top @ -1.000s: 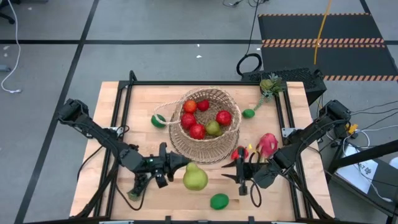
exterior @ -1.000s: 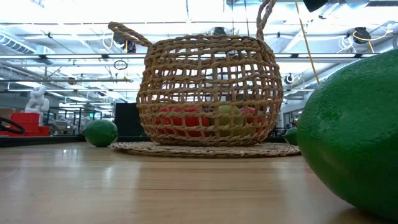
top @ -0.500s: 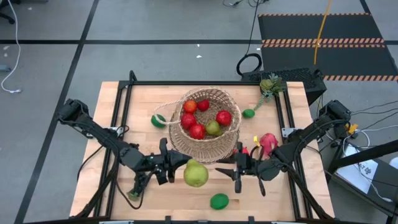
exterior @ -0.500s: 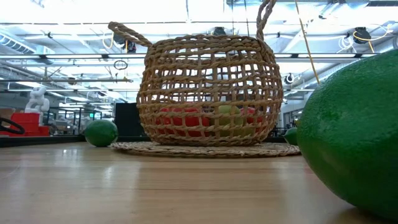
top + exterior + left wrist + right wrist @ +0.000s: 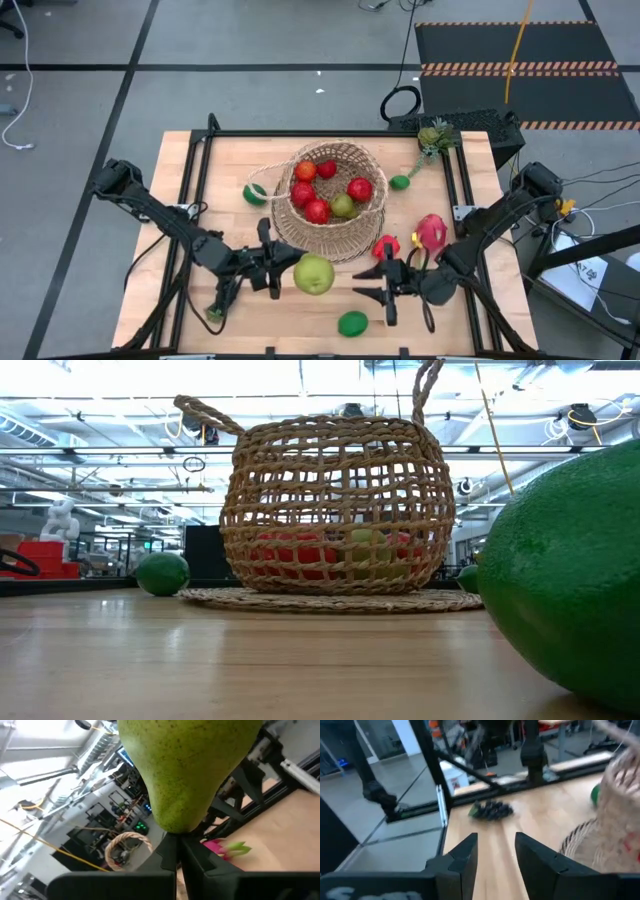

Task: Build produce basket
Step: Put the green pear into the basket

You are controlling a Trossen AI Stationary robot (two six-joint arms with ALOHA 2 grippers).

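Left jaws (image 5: 284, 272) pressed together on the narrow stem end of the green-yellow pear (image 5: 314, 273), long axis standing upright at the fingertips, fat end uppermost. Just beyond the pear, slightly to one side: the round tan woven wicker basket (image 5: 340, 240), near rim closest, already holding red round fruits (image 5: 359, 188) and one green piece. Nearer arm to the basket by a shade: the left. Right jaws (image 5: 385, 283) partly spread, empty, facing the pear across bare counter (image 5: 180, 180); small green lime (image 5: 352, 323) just off their side.
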